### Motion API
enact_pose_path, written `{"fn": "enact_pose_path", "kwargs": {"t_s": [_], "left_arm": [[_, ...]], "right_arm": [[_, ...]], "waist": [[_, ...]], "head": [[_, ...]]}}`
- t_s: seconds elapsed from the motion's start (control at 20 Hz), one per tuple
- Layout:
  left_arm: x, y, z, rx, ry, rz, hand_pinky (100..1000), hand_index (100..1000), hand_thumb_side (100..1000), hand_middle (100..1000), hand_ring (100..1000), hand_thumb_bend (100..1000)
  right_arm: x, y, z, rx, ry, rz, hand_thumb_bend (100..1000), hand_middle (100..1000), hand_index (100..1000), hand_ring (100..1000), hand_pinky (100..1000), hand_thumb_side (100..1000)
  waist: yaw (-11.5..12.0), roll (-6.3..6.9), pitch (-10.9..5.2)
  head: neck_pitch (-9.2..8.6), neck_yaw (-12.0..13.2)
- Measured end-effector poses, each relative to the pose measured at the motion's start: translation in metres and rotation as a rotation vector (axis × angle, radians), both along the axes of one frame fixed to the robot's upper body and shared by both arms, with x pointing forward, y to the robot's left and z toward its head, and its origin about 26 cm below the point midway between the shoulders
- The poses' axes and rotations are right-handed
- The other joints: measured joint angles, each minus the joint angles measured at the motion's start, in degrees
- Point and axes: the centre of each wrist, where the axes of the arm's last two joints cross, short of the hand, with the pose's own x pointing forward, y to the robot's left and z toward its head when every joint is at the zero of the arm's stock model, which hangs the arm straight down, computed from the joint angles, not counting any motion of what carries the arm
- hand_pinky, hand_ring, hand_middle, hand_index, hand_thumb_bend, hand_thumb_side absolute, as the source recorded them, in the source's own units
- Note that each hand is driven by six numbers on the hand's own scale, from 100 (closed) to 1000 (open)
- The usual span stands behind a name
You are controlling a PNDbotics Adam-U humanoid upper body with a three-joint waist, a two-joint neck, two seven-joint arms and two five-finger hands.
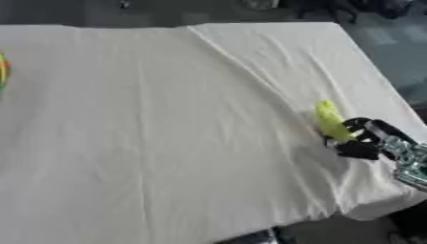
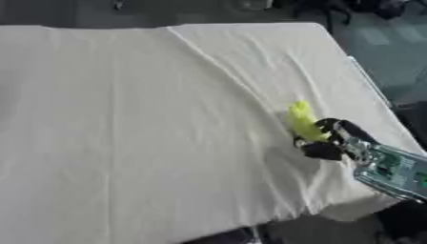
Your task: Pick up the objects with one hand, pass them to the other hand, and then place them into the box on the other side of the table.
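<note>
One colourful edge (image 1: 3,71), left eye view only.

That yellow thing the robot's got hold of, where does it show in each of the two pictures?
Left eye view: the yellow thing sits right of centre, at mid height, in the right hand.
Right eye view: it sits a little further left, again at mid height, with the same hand just below and right of it.
Shared landmark: the long crease in the white cloth running down towards the yellow thing.
</note>
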Motion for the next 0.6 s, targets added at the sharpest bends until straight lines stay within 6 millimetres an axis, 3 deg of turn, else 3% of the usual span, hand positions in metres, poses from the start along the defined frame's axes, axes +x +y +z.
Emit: {"fn": "enact_pose_path", "kwargs": {"t_s": [0.6], "left_arm": [[-0.0001,0.0021,0.0014,-0.001,-0.006,0.010,880,840,791,734,786,119]], "right_arm": [[0.0038,-0.0055,0.0085,0.010,-0.070,-0.032,353,847,911,845,856,542]], "waist": [[-0.36,0.13,1.76]], "head": [[-0.46,0.12]]}}
